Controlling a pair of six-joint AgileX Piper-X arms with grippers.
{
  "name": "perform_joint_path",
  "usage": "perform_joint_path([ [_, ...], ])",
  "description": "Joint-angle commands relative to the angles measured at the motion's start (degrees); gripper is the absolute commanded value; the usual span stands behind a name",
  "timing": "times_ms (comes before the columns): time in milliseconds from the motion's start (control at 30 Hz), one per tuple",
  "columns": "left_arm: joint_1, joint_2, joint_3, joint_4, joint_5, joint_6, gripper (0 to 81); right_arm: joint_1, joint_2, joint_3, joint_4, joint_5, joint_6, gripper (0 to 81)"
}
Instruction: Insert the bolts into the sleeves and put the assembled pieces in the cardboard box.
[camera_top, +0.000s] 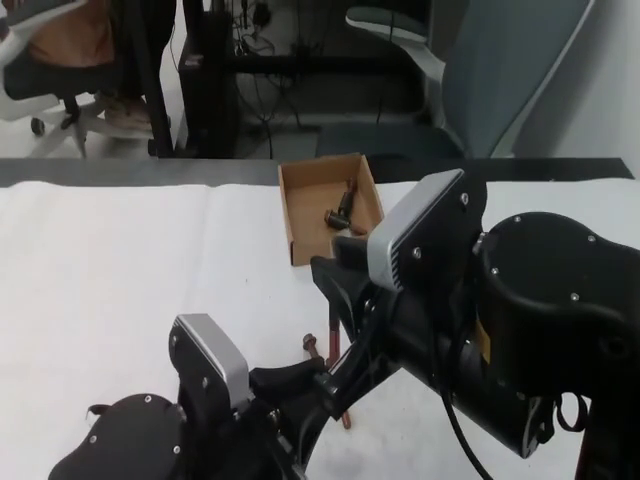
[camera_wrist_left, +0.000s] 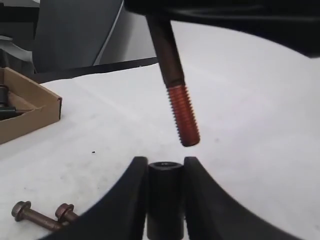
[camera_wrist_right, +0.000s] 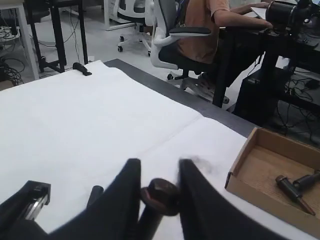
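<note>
Black and cylindrical, the short metal sleeve (camera_wrist_left: 165, 197) stands upright with its bore open to the top, pinched between the two fingers of your left gripper (camera_wrist_left: 164, 163) at the near edge of the white cloth-covered bench (camera_top: 120, 280). Two loose brown hex-head bolts (camera_wrist_left: 37, 216) lie on the cloth just beside that gripper. Above the sleeve, your right gripper (camera_wrist_right: 159, 171) is clamped around the head end of a long brown bolt with a reddish threaded tip (camera_wrist_left: 174, 82). The bolt hangs tilted, its tip close above the sleeve's mouth but a little off to one side and apart from it. That tilt is the likely trouble: if you lower it as it stands, the threads may catch the sleeve's rim instead of entering, and the push could tip the sleeve in the pinch or swing the bolt about its head. Square the bolt over the bore first. Farther off, the shallow brown cardboard box (camera_top: 290, 215) sits at the far side of the bench with a few dark assembled pieces (camera_top: 342, 210) already lying in it. No writing can be read on the box, the bolts or the sleeve.
</note>
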Motion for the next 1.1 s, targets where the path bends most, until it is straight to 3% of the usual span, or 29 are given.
perform_joint_path([
  [0, -0.1, 0.0, -0.3, -3.2, -0.1, 0.3, 1.8, 0.2, 0.4, -0.2, -1.1, -0.2, -0.5, 0.6],
  [500, 0.0, 0.0, -0.3, -6.3, 0.2, -0.1, 1.8, 0.2, 2.7, -0.1, -1.5, -1.0, 0.8, 0.6],
  [800, 0.0, 0.0, -0.3, -6.3, 0.7, -5.4, 1.8, 0.2, 2.7, -0.1, -4.1, -0.6, -1.8, 0.6],
  [1067, -0.1, 0.0, -0.3, -6.3, 5.4, -8.2, 1.8, 0.2, 3.6, -0.1, -5.5, 0.3, -3.0, 0.6],
])
